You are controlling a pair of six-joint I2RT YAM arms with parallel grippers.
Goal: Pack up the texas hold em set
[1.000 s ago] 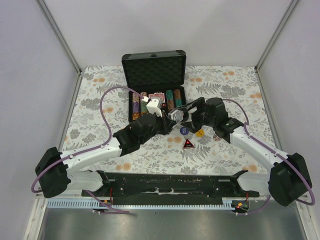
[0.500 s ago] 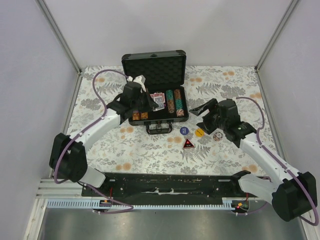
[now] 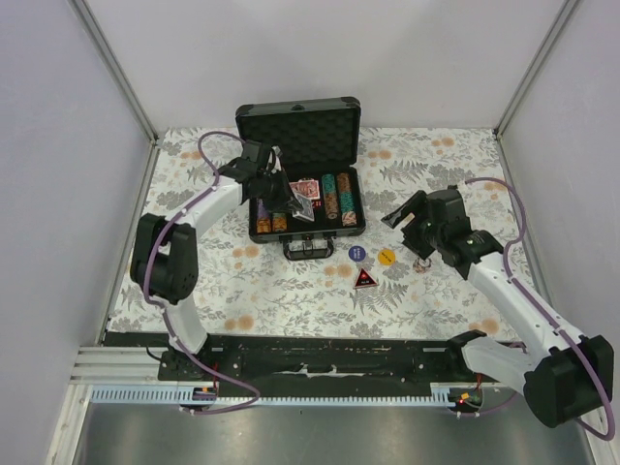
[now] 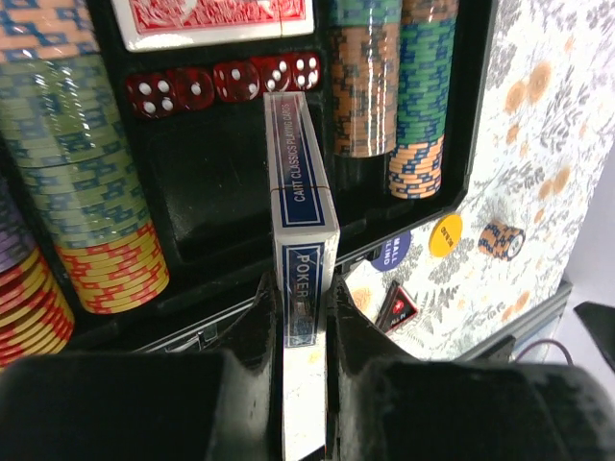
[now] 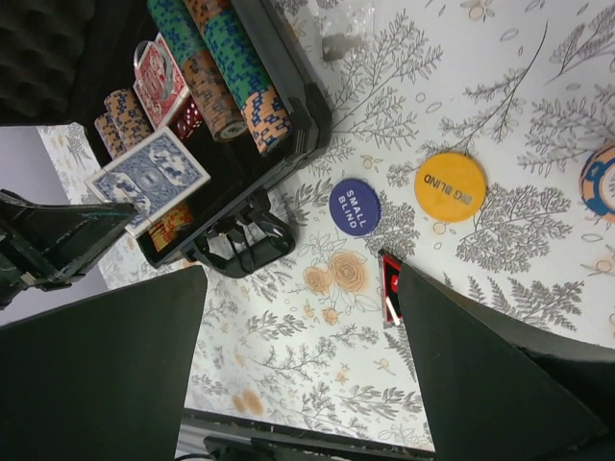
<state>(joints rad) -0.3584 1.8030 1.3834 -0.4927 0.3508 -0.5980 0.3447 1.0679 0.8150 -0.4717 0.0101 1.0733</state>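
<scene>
I have the left gripper [image 4: 306,307] clamped on the blue deck [image 4: 300,182], standing on edge, its long axis pointing toward the red dice [image 4: 231,82]. The right gripper [image 5: 296,288] has its jaws wide apart.

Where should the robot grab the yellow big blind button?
By its round rim, from straight above. The yellow big blind button lies flat on the table, so only its thin edge gives two opposite sides to pinch. The blue small blind button sits apart from it, probably leaving room for the open right hand.
</scene>
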